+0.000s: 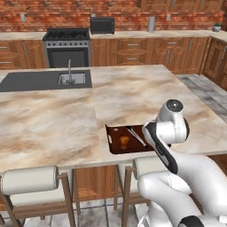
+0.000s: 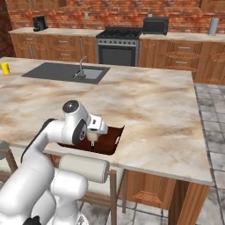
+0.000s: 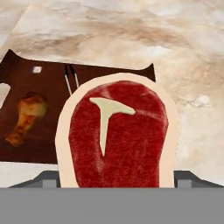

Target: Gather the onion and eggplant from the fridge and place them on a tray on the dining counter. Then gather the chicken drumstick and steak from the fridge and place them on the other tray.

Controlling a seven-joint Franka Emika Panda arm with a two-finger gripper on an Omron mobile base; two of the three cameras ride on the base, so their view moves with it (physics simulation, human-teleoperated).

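Over marbled beige dining counter (image 1: 53, 119), gripper (image 2: 93, 137) spread around red fat-rimmed steak (image 3: 117, 135), ready for dark brown tray (image 3: 48, 78) beside golden drumstick (image 3: 27, 117).

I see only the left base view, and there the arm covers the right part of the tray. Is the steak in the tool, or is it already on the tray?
Observer: The hand view shows the steak upright, close before the camera, seemingly gripped by the tool. It is not yet laid down.
Operator: Is it above the tray?
Observer: Yes. In the right base view the tool hangs over the tray, with the steak beneath it.
Operator: Is the drumstick in the way?
Observer: No. In the hand view the chicken drumstick lies flat, apart from the steak.
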